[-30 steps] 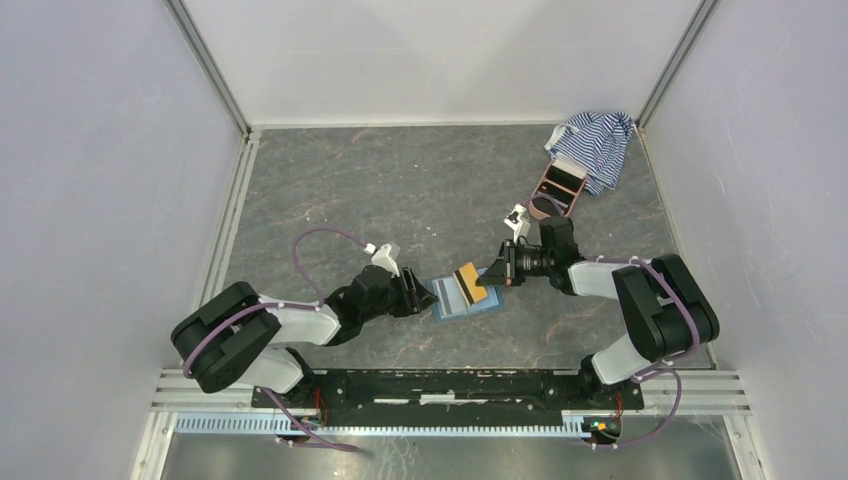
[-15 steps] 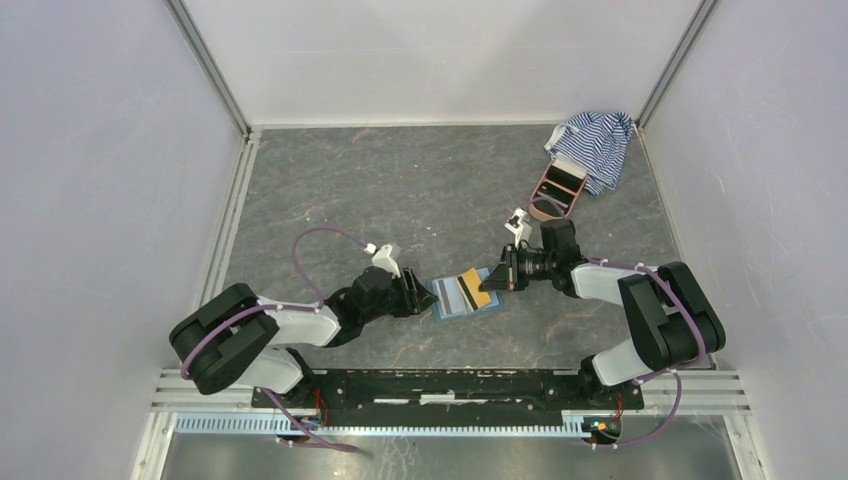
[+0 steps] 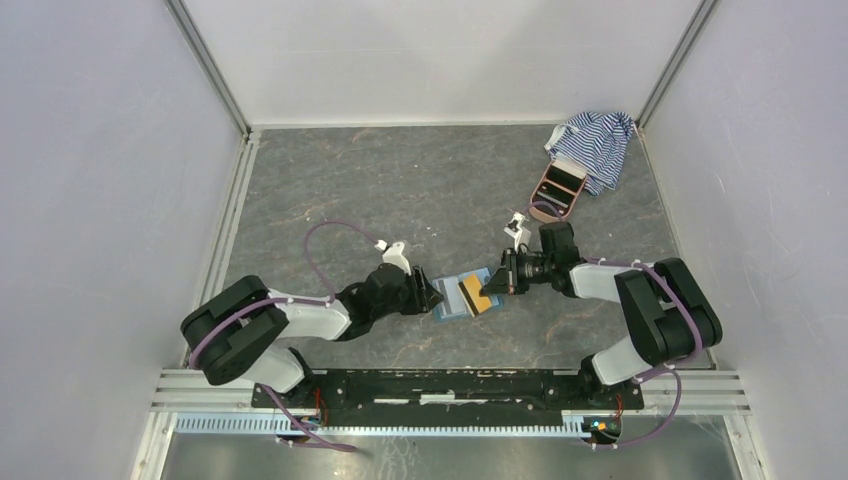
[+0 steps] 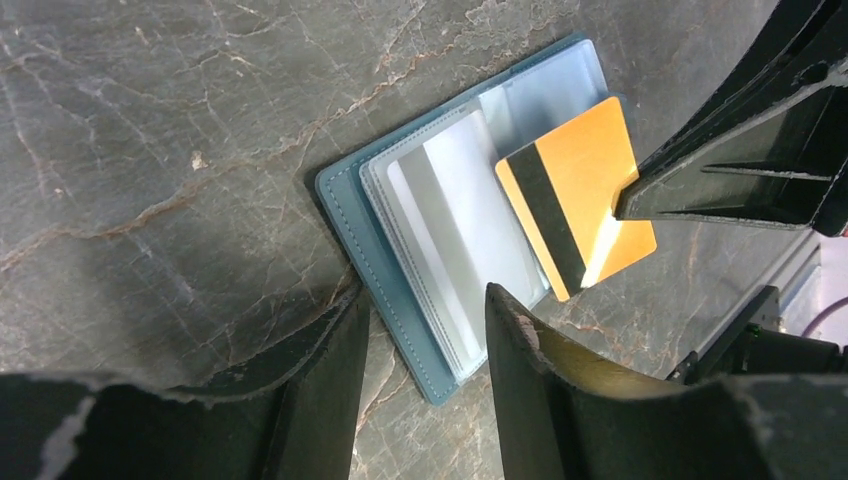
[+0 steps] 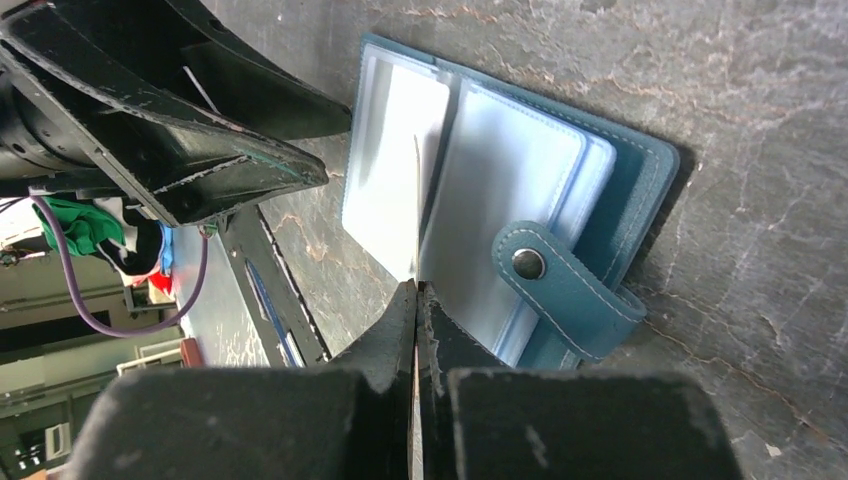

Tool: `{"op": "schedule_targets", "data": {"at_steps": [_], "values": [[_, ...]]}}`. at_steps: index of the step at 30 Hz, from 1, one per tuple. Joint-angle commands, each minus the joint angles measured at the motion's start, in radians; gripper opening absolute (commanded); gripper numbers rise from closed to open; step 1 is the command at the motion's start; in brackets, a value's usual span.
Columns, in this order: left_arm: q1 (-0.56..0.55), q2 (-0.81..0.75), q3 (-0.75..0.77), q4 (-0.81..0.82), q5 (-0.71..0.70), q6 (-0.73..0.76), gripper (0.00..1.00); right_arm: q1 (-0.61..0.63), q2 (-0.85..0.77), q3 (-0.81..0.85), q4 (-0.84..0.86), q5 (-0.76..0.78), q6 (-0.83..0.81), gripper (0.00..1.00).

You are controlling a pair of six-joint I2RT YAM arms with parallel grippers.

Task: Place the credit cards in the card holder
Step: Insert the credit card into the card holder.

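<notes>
Between the two grippers, the card holder [image 3: 447,303] lay open and flat on the grey veined table [image 3: 400,190]. It was stitched teal leather outside, with glossy clear sleeves [image 4: 450,230] fanned inside, and its snap tab [image 5: 545,265] flopped off the holder's right edge. At the holder's left edge the left gripper [image 4: 425,335] sat with its jaws spread. One finger was beside the cover and the other over the sleeves, likely steadying the holder, though contact could not be made out. Over the holder's right half, the right gripper [image 5: 415,292] pinched a tan-gold credit card [image 4: 575,190]. The card was thin and stiff, dark stripe up, tilted toward the sleeves. Insertion looked to be the step in hand. Next, the card's edge needed lining up with a sleeve mouth and sliding in flat without shoving the holder. Well beyond the holder's far right sat a pink case [image 3: 558,190] and a crumpled striped cloth [image 3: 595,145].
</notes>
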Motion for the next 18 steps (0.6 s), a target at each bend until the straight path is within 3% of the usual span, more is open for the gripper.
{"op": "schedule_targets", "data": {"at_steps": [1,18], "values": [[-0.018,0.029,0.058,-0.131,-0.079,0.058,0.52,-0.001,0.038,0.011,-0.014,-0.008,-0.018,0.0],[-0.026,0.188,0.177,-0.303,-0.107,0.049,0.4,-0.042,0.025,0.01,-0.028,-0.001,-0.009,0.0]]}}
